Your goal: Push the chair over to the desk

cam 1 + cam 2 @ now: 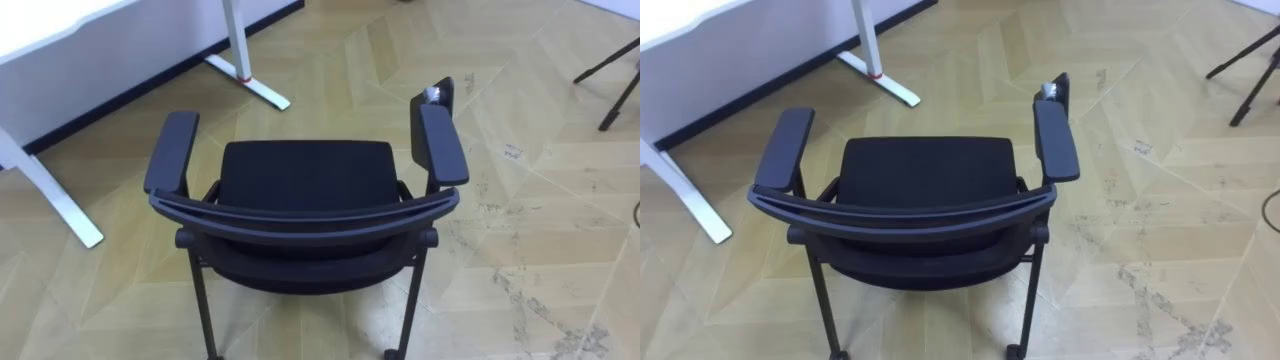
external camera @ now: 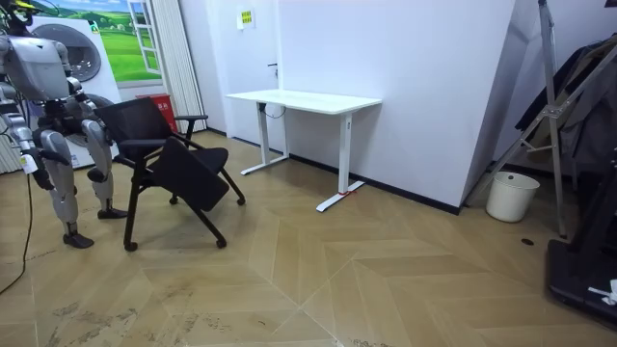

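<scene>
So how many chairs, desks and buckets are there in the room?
Chairs: 1, the black chair
Desks: 1, the white desk
Buckets: 1, the white bucket by the wall
Total: 3

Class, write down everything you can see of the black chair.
The chair is black all over: a padded-looking seat, two padded armrests, a curved backrest bar and thin metal-looking legs. It stands upright on the wood floor, seen from behind and above, apart from the white desk. Only the floor is seen touching it.
</scene>
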Robot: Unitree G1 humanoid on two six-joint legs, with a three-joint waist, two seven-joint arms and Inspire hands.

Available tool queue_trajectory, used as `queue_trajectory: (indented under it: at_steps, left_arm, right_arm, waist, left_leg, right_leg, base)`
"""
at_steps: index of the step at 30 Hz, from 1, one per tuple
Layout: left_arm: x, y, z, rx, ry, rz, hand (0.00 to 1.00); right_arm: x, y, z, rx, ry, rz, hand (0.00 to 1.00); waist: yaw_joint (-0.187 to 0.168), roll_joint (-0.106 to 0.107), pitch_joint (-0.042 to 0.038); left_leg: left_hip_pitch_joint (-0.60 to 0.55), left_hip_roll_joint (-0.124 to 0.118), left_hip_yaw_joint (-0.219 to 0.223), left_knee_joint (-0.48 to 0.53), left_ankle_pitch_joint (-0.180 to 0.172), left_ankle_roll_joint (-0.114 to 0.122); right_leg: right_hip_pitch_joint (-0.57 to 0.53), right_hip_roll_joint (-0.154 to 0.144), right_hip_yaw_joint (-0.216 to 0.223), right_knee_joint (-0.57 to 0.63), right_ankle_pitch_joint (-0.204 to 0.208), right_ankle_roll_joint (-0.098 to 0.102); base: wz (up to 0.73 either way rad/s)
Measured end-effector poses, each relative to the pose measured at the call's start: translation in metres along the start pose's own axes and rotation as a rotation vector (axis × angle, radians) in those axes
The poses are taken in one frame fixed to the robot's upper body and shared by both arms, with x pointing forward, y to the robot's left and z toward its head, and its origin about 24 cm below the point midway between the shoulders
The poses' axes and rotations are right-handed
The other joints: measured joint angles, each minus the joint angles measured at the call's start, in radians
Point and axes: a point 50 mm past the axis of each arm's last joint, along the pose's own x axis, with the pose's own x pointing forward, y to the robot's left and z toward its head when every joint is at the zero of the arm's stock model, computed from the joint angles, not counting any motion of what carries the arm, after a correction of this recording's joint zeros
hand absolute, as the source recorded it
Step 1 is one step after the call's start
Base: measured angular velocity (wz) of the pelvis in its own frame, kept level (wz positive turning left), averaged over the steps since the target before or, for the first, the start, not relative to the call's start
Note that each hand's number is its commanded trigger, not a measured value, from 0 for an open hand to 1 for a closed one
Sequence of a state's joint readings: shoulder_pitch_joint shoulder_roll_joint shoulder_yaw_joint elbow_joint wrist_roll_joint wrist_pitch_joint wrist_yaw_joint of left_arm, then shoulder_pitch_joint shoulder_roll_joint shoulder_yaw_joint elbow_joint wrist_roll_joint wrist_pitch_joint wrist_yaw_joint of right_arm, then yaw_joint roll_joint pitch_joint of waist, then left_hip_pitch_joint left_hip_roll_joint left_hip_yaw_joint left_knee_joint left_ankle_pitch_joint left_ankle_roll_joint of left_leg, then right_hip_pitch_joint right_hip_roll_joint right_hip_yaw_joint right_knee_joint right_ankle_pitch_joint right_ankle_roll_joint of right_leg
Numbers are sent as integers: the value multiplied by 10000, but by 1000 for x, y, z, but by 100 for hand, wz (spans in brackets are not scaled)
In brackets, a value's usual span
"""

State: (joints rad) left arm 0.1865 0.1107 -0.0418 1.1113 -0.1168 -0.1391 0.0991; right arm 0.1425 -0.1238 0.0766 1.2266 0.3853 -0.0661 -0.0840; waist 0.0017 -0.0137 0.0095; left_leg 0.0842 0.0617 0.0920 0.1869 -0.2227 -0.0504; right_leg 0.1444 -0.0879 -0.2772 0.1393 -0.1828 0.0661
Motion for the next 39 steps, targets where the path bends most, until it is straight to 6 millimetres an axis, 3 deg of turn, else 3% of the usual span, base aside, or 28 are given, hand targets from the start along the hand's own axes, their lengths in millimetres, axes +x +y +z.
queue_trajectory:
  at_steps: [20,26,29,30,39]
  left_arm:
    - [-1,2,-4,-456,57,404,0]
    - [-4,9,-12,-1431,267,820,0]
    - [-7,15,-21,-1920,515,1207,0]
    - [-8,18,-25,-2262,646,1473,0]
    - [-37,44,-89,-5106,2700,3456,0]
  right_arm:
    - [1,-5,1,261,14,-540,0]
    - [0,-7,0,317,75,-691,0]
    - [1,-8,0,137,195,-759,0]
    - [1,-9,-2,199,323,-820,0]
    - [3,-17,1,874,663,-1191,0]
  waist:
    - [4,-103,20]
    - [90,-55,-22]
    - [182,-13,-30]
    - [300,-40,3]
    - [1081,-31,-26]
  left_leg:
    - [-32,-12,-106,-16,0,0]
    - [-138,-20,-404,177,-1,0]
    - [-246,-39,-571,295,-2,-1]
    - [-253,-45,-637,314,-3,-2]
    - [-439,-185,-1219,601,-8,0]
  right_leg:
    - [26,0,-22,-18,-1,1]
    - [171,0,-366,-24,-1,2]
    - [207,0,-511,-25,-1,1]
    - [240,0,-566,-26,-8,6]
    - [460,-76,-1124,-20,-121,37]
  base:
    - [1]
    - [15]
    - [15]
    - [15]
    - [20]
